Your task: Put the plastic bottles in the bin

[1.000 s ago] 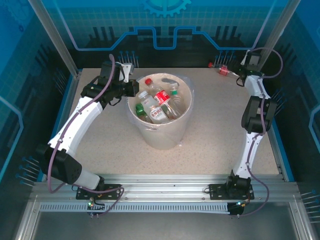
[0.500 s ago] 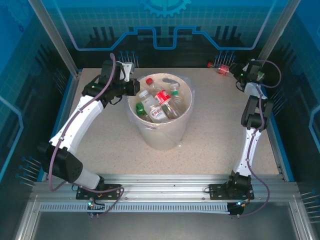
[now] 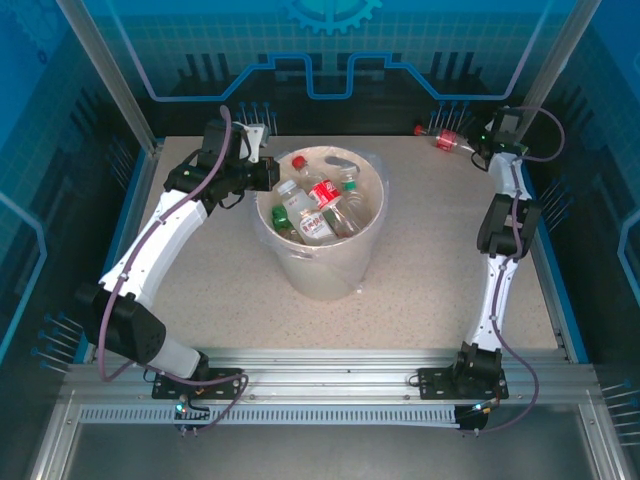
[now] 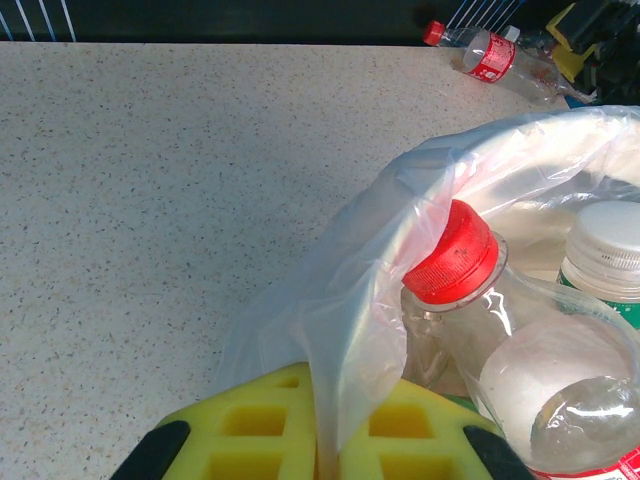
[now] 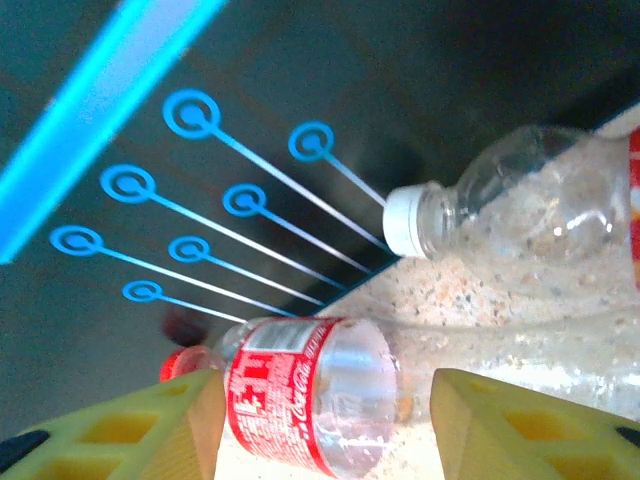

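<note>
The cream-white bin (image 3: 322, 272) stands mid-table with several plastic bottles (image 3: 318, 205) inside. My left gripper (image 3: 268, 175) is at its left rim, shut on the clear bag liner (image 4: 350, 300), beside a red-capped bottle (image 4: 455, 255) in the bin. At the far right corner a red-labelled bottle (image 3: 447, 140) lies on the table. My right gripper (image 3: 482, 150) is open around that bottle (image 5: 300, 390). The left finger (image 5: 190, 420) touches the label and the right finger (image 5: 480, 420) stands off with a gap. A white-capped clear bottle (image 5: 520, 195) lies just beyond.
The dark back wall with blue pin markings (image 5: 230, 200) rises right behind the corner bottles. The enclosure's right post (image 3: 545, 70) stands close to my right arm. Speckled tabletop (image 3: 430, 250) lies open between the bin and my right arm.
My right wrist has turned and shifted slightly left and its jaws have narrowed around the red-labelled bottle. The left arm, the bin and the bottles have not moved.
</note>
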`<action>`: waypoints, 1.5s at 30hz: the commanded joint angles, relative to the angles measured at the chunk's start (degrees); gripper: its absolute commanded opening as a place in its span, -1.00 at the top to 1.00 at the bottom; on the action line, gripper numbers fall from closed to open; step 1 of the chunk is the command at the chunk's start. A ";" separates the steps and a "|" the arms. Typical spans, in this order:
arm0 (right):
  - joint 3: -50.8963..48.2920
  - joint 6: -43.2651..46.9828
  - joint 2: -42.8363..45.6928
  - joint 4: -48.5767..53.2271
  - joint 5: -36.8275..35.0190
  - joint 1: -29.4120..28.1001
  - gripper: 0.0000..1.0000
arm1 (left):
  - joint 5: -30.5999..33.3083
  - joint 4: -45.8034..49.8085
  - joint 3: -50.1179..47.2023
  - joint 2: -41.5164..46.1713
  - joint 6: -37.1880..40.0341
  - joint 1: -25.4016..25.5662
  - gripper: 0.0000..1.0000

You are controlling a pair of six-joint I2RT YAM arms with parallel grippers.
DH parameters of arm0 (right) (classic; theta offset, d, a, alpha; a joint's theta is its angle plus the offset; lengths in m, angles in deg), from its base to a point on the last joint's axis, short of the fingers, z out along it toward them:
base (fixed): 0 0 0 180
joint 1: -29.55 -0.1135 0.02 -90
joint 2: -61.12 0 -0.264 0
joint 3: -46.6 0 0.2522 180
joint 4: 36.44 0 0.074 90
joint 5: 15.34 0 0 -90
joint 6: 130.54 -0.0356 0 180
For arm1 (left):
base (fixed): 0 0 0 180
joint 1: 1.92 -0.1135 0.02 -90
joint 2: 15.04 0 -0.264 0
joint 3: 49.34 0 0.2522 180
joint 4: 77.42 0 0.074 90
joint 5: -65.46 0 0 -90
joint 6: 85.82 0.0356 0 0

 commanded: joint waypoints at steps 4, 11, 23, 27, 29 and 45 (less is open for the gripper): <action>1.57 3.48 -0.38 9.25 -3.12 -1.05 -0.14 | -3.93 4.10 -1.27 -2.58 -3.90 -0.08 1.00; -12.37 4.34 7.24 6.89 -4.75 -1.23 -0.13 | -4.07 3.99 -1.51 -1.90 -3.95 -0.08 1.00; -42.39 17.59 32.51 -0.09 -6.08 -3.39 -0.24 | -4.39 3.69 -1.68 -0.70 -4.22 -0.17 1.00; -34.52 28.66 28.71 6.70 -14.16 -4.67 -0.43 | -3.75 3.89 -1.82 -0.32 -3.87 -0.17 1.00; -29.17 33.35 24.88 9.46 -18.78 -4.88 -0.54 | -3.62 3.90 -1.86 -0.36 -3.75 -0.17 1.00; 12.64 35.10 -3.48 20.32 -22.00 -3.14 -0.56 | -2.58 4.07 -1.77 -2.50 -3.37 -0.26 1.00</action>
